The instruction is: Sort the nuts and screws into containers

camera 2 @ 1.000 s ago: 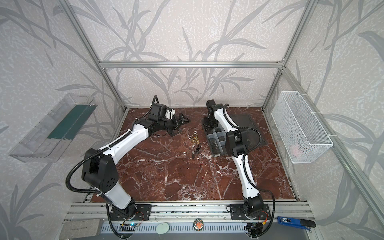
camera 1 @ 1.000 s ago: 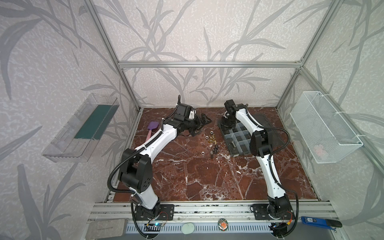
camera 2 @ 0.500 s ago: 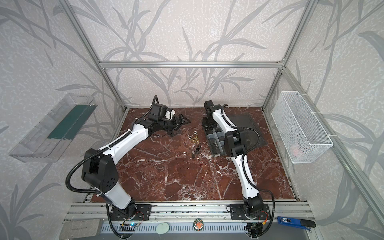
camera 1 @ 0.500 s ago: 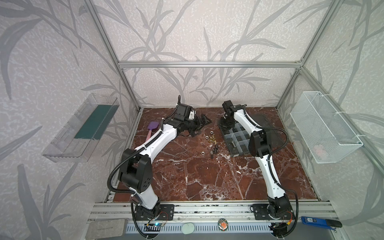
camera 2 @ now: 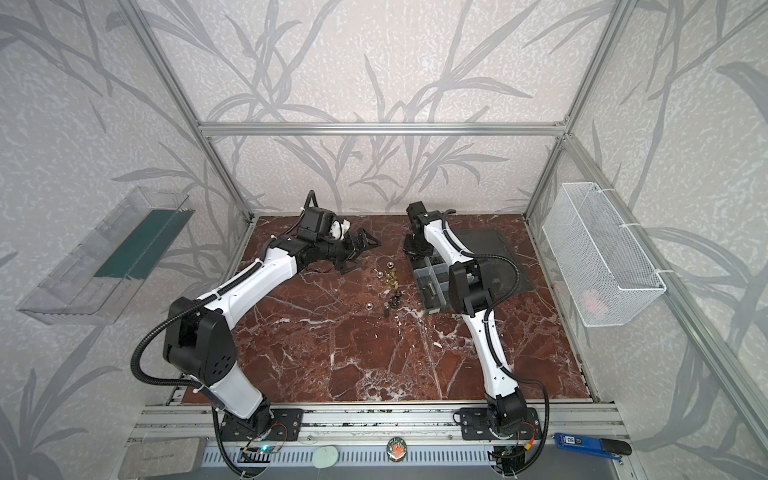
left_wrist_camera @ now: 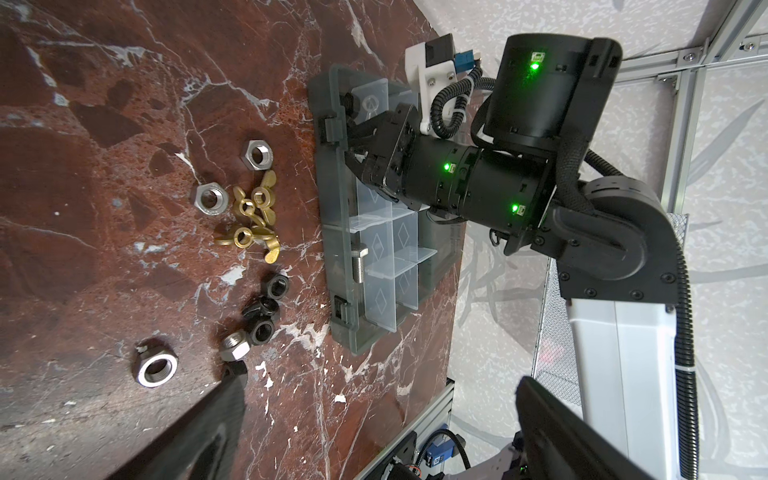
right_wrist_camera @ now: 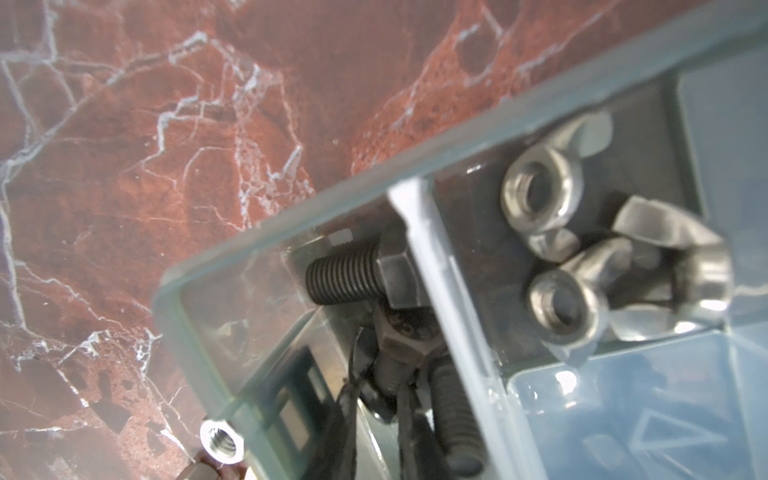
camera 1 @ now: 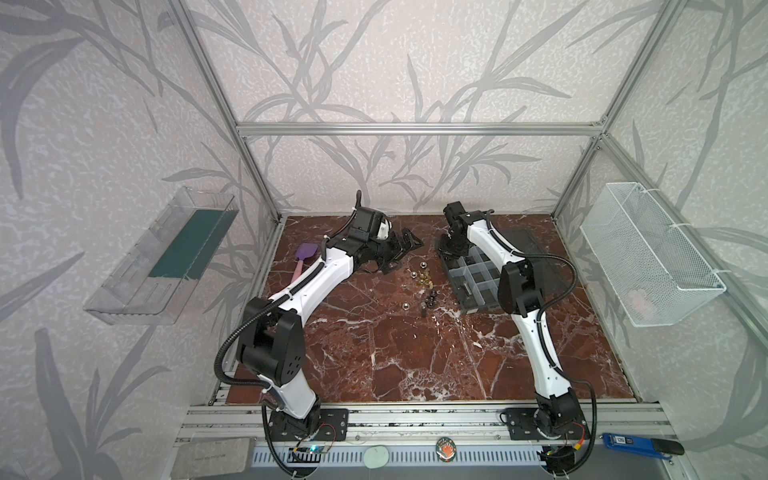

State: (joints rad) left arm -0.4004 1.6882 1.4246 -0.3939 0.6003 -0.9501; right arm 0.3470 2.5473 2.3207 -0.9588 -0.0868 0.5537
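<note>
Loose on the surface [camera 1: 374,353], just left of the box [left_wrist_camera: 332,241] in both top views: three silver nuts [left_wrist_camera: 210,198], three black nuts [left_wrist_camera: 262,307] bunched together, and a tangle of brass wing nuts [left_wrist_camera: 249,208] — three or four, too overlapped to count surely. Beside the black ones, one more silver hex piece [left_wrist_camera: 235,347], partly behind a finger; nut or screw head, impossible to tell. Inside the box, counted from the wrist views: one silver screw [left_wrist_camera: 359,264] lying along the wall nearest the loose pile; at least two black screws [right_wrist_camera: 345,278] in the corner compartment at the far end, one sharp, the rest blurred; three silver wing nuts [right_wrist_camera: 540,195] heaped in the compartment next door, across one divider. Right tool [camera 1: 451,249] dipped into that corner compartment among the black screws, fingers close together — clenched on a screw or merely narrowed, cannot tell through the blur. Left tool [camera 1: 405,254] near the pile, on its far-left side in both top views, jaws spread wide, nothing between them. One purple spatula [camera 1: 305,254] flat by the left edge of the surface, well apart from nuts and box.
</note>
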